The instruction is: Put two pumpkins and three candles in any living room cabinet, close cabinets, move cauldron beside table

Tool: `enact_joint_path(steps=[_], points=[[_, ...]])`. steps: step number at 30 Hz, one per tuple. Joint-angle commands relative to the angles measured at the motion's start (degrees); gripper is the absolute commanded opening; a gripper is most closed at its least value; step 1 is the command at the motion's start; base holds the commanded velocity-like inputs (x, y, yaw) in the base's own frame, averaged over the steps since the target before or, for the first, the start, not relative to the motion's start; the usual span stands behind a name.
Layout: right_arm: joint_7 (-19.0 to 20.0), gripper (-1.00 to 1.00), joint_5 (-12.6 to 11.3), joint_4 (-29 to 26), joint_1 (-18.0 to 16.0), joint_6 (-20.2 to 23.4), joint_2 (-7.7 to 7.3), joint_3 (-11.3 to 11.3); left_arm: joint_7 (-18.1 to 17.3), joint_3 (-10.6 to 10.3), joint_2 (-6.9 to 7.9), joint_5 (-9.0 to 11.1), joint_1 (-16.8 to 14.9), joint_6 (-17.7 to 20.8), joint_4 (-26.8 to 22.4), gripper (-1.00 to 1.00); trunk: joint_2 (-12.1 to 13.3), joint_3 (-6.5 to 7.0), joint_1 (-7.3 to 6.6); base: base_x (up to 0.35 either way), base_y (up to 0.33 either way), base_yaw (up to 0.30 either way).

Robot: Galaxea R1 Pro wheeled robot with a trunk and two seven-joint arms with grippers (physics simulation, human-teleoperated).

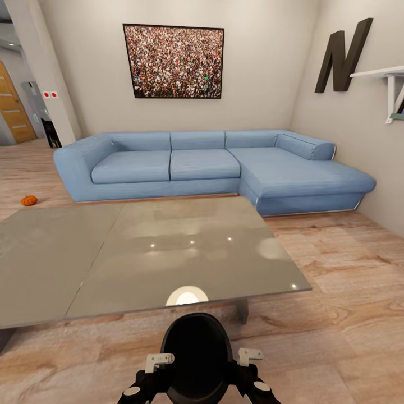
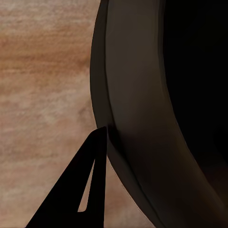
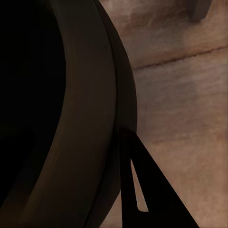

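Observation:
The black cauldron [image 1: 196, 350] hangs low in front of me, just short of the near edge of the grey glass table [image 1: 140, 252]. My left gripper [image 1: 161, 362] and right gripper [image 1: 248, 357] clamp its rim from opposite sides. In the left wrist view one dark finger [image 2: 92, 175] presses the cauldron's outer wall [image 2: 137, 118]. In the right wrist view a finger [image 3: 137, 185] does the same on the cauldron's wall [image 3: 90, 118]. The inner fingers are hidden in the pot. One orange pumpkin [image 1: 29, 200] lies on the floor at the far left, beside the sofa's end.
A blue corner sofa [image 1: 213, 165] runs behind the table and along the right wall. One table leg [image 1: 242, 310] stands just ahead of the cauldron. Wood floor [image 1: 348, 292] lies open to the right. A doorway [image 1: 14, 106] opens at the far left.

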Motion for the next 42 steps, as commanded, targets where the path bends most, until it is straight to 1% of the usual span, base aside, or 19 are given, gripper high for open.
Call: enact_joint_path(steps=[1, 12, 26, 32, 42], points=[[0.29, -1.0, -1.23, -0.03, -0.01, 0.02, 0.08, 0.24, 0.28, 0.36, 0.01, 0.4, -0.03, -2.82, -0.48, -1.0, -0.02, -0.05, -0.01, 0.072, 0.0, 0.0], [0.29, -1.0, -1.25, -0.03, -0.01, 0.0, 0.08, 0.24, 0.28, 0.37, 0.01, 0.4, -0.03, -2.82, -0.48, -1.0, -0.02, -0.05, -0.01, 0.055, 0.0, 0.0], [0.29, -1.0, -1.24, -0.03, 0.0, 0.02, 0.08, 0.24, 0.28, 0.42, 0.01, 0.4, -0.03, -2.88, -0.49, -1.0, -0.02, -0.05, -0.01, 0.005, 0.0, 0.0], [0.29, -1.0, -1.26, -0.03, 0.01, 0.02, 0.08, 0.24, 0.28, 0.38, 0.01, 0.4, -0.03, -2.87, -0.48, -1.0, -0.1, -1.38, 0.15, 0.0, 0.0, 0.0], [0.29, -1.0, -1.26, -0.07, 0.01, 0.02, 0.08, 0.24, 0.28, 0.43, 0.01, 0.4, -0.03, -2.84, -0.48, -1.0, -0.1, -1.38, 0.15, 0.001, 0.0, 0.0]])
